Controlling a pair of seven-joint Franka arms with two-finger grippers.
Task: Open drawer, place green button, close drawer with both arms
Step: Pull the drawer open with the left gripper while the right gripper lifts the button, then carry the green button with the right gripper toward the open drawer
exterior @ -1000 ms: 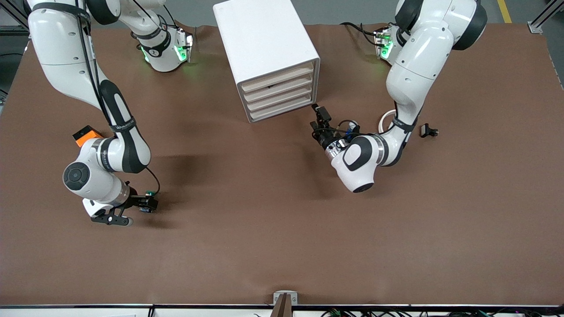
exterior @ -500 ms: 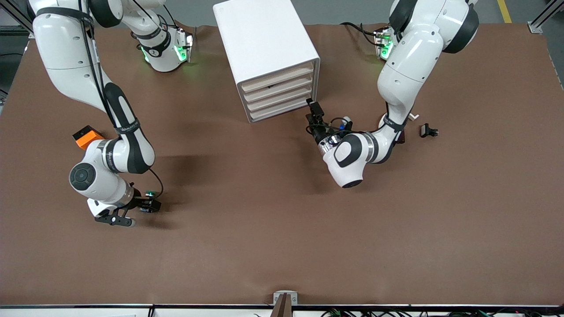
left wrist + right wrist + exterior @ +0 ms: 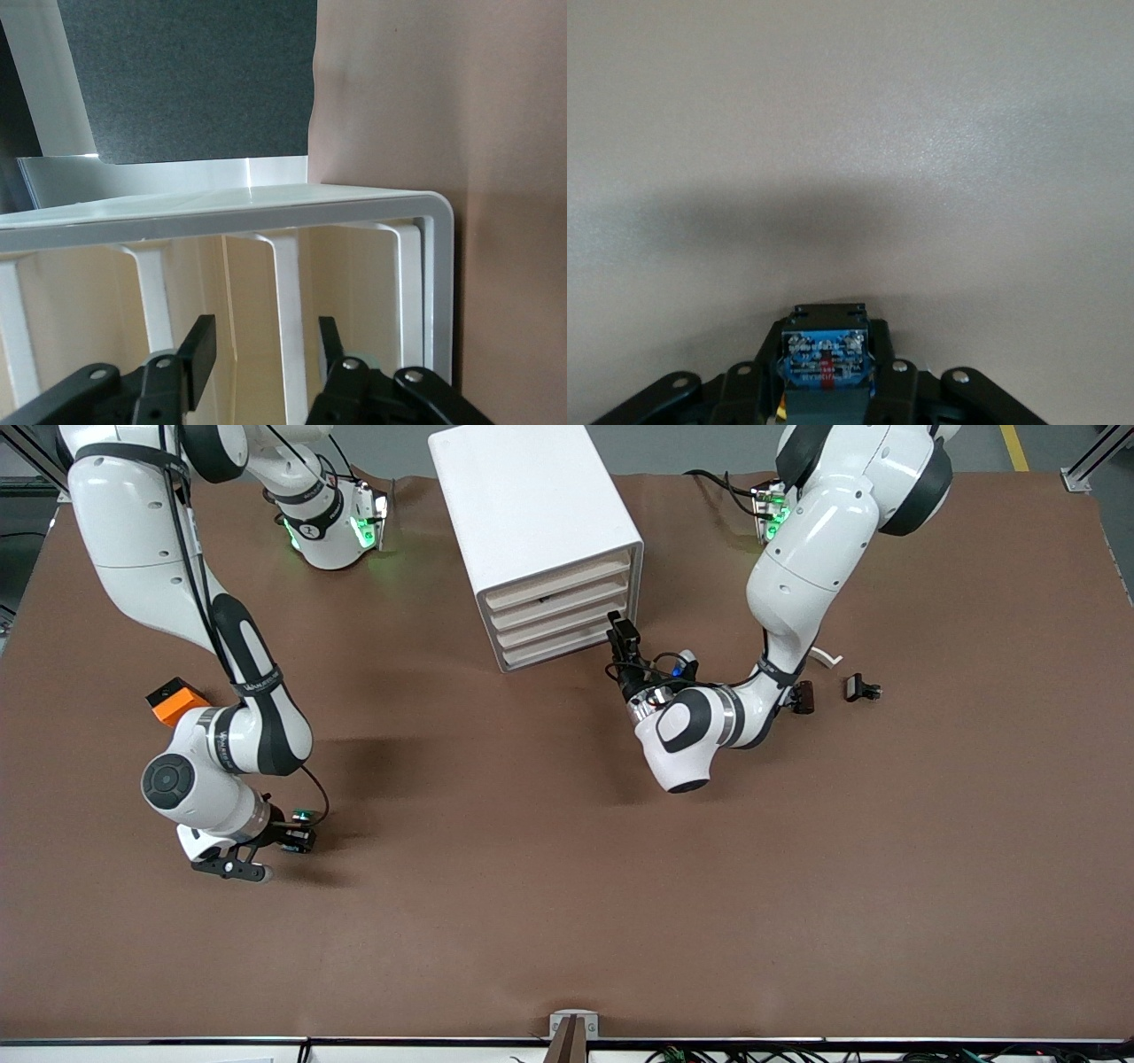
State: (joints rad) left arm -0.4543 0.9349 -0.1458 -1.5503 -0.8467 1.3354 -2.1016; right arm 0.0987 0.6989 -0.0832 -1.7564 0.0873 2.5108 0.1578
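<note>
The white cabinet [image 3: 540, 514] stands mid-table with its four beige-fronted drawers [image 3: 560, 607] all shut. My left gripper [image 3: 618, 636] is open, right in front of the drawer fronts at the cabinet's corner toward the left arm's end. In the left wrist view the open gripper [image 3: 266, 347] faces the drawer fronts [image 3: 354, 283], with one white divider between its jaws. My right gripper [image 3: 295, 838] is shut on the button [image 3: 304, 814] and holds it low over the table toward the right arm's end. In the right wrist view the gripper [image 3: 825, 376] clamps the button's blue body [image 3: 825, 354].
An orange block [image 3: 173, 698] lies by the right arm's elbow. A small dark brown part with a white strip [image 3: 804, 693] and a small black part [image 3: 861, 688] lie beside the left arm.
My left arm has swung its gripper toward the cabinet, up to the drawer fronts. The right gripper with the button has shifted only slightly.
</note>
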